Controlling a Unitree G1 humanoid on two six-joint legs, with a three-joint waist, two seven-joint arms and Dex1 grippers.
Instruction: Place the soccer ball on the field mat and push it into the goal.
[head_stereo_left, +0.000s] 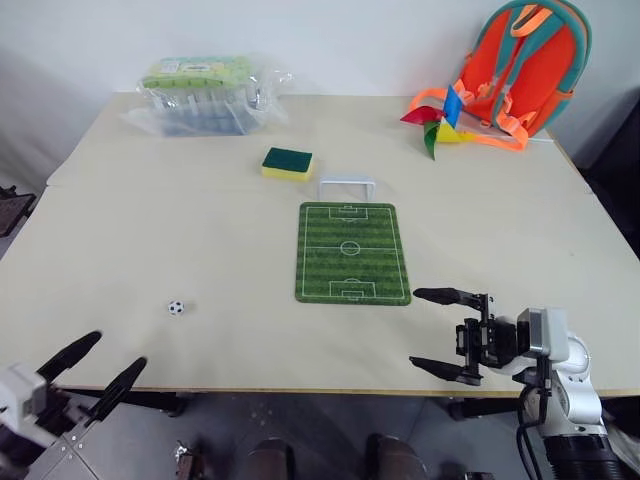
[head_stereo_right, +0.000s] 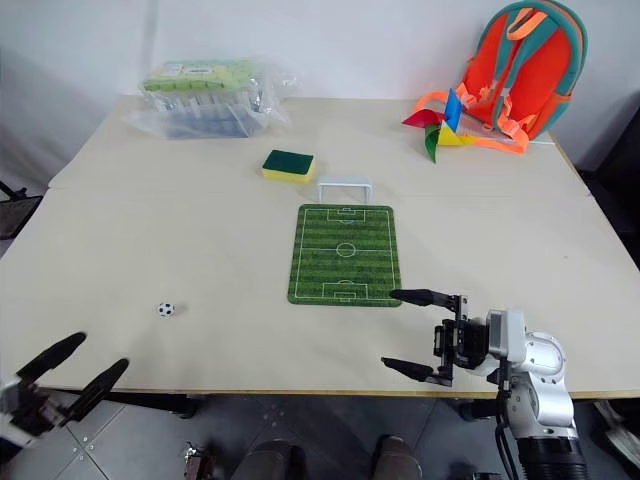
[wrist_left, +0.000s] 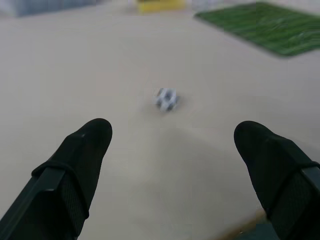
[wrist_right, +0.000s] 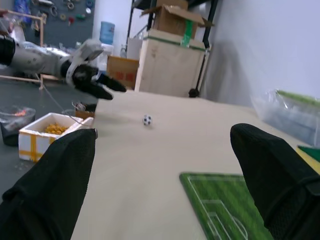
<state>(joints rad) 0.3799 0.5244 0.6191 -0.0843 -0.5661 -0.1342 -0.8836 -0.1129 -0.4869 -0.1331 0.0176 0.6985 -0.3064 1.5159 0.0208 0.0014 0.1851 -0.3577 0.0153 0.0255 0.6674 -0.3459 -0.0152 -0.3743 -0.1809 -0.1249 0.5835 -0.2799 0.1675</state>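
The soccer ball (head_stereo_left: 176, 308) is a tiny white ball with black patches, lying on the bare table left of the field mat (head_stereo_left: 352, 252). The mat is green with white pitch lines and lies flat mid-table. The white goal (head_stereo_left: 347, 186) stands at its far end. My left gripper (head_stereo_left: 118, 350) hovers open at the table's front left edge, pointing at the ball (wrist_left: 166, 98) a short way ahead of its fingertips. My right gripper (head_stereo_left: 417, 328) is open and empty by the mat's near right corner, pointing left across the table toward the ball (wrist_right: 147, 120).
A green-and-yellow sponge (head_stereo_left: 287, 163) lies just left of the goal. A plastic-wrapped package (head_stereo_left: 205, 92) sits at the back left. An orange backpack (head_stereo_left: 525, 65) and a coloured pinwheel (head_stereo_left: 438, 120) are at the back right. The table's front edge (head_stereo_left: 300, 390) runs close to both grippers.
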